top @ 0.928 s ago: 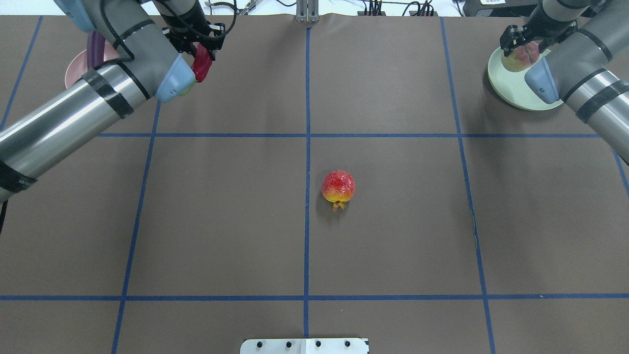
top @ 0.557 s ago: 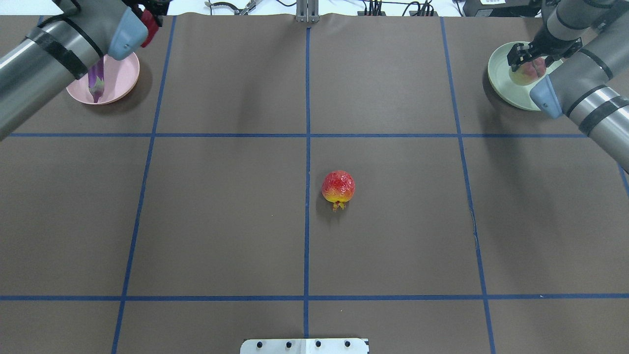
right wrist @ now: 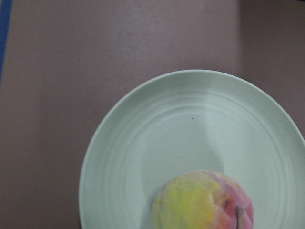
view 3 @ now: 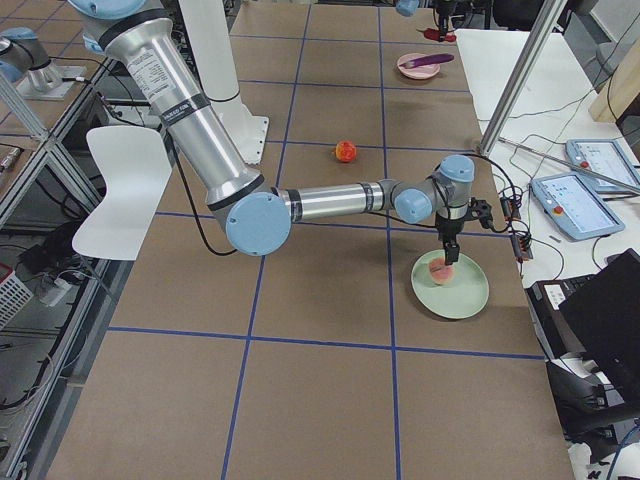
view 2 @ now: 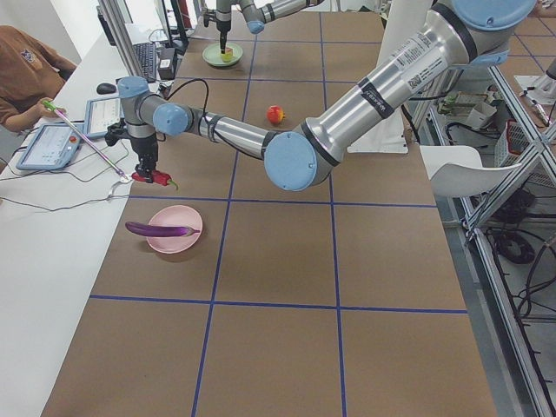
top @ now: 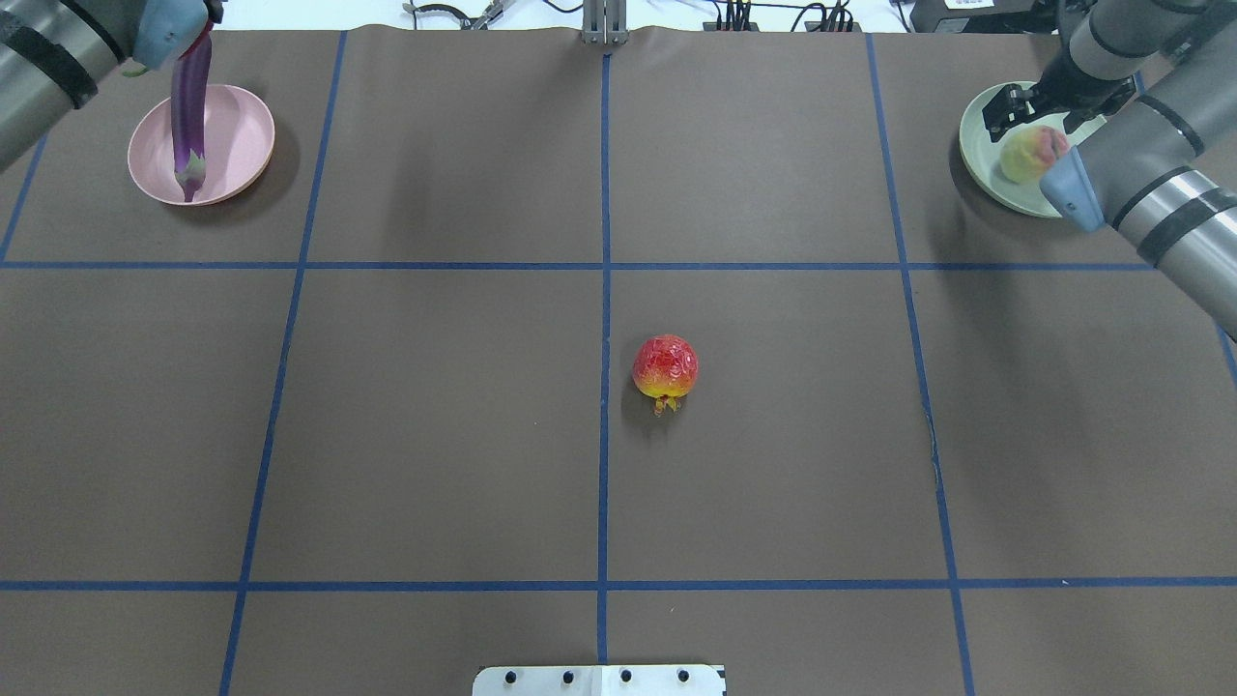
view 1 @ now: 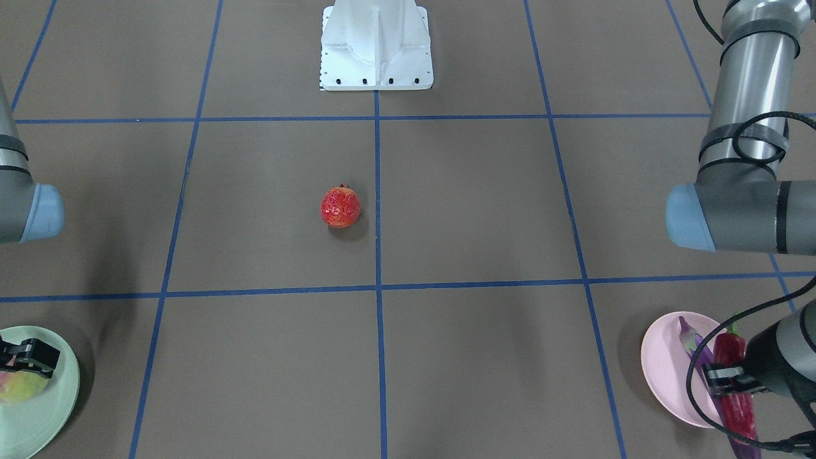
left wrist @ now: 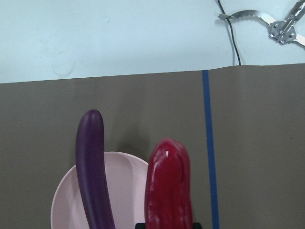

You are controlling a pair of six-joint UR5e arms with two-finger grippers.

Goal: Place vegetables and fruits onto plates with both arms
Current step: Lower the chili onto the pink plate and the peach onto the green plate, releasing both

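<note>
My left gripper (view 1: 727, 377) is shut on the red chili (view 1: 737, 382) (left wrist: 167, 186) and holds it above the far edge of the pink plate (top: 237, 135) (left wrist: 129, 191). The purple eggplant (top: 190, 106) (left wrist: 93, 176) lies across that plate. My right gripper (top: 1039, 104) is open just above the peach (top: 1030, 155) (right wrist: 202, 202), which rests on the mint plate (top: 981, 145) (right wrist: 181, 129). The rough red-orange fruit (top: 665, 367) (view 1: 340, 207) sits alone near the table's middle.
The brown table is marked by blue tape lines. The white base block (view 1: 376, 44) stands at the robot's side. An operator, tablets and cables (view 2: 65, 130) are off the table's far edge.
My left arm swung left with the chili to the pink plate. My right gripper lowered the peach onto the mint plate, let it go and rose slightly.
</note>
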